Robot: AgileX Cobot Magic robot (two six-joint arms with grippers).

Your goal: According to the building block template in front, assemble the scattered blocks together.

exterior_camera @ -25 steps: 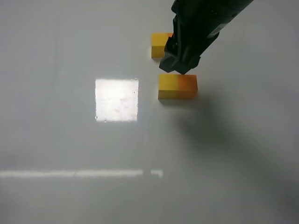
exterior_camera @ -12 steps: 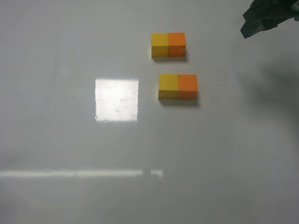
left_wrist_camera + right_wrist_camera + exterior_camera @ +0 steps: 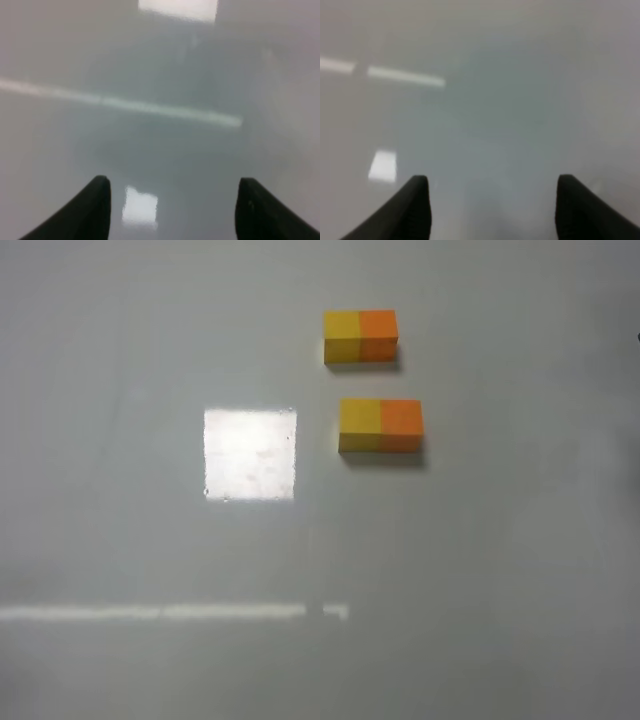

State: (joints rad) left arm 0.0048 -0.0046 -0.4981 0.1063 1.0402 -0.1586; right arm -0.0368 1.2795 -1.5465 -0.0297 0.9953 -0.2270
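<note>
Joining blocks: yellow block (image 3: 360,426) and orange block (image 3: 401,426) sit touching, yellow on the left, forming one bar on the grey table (image 3: 150,360).
Template: building block template (image 3: 360,336) lies just beyond them, parallel, in the same colour order.
Left gripper: left gripper (image 3: 173,181) hangs over bare table with its jaws apart and nothing between them; it is outside the high view.
Right gripper: right gripper (image 3: 492,178) is likewise parted and empty, clear of the blocks.
Step in hand: the pair appears assembled, so a check against the template seems due.
Doing it well: compare seam and edges, keep both arms well away, and nudge only if a gap shows.
</note>
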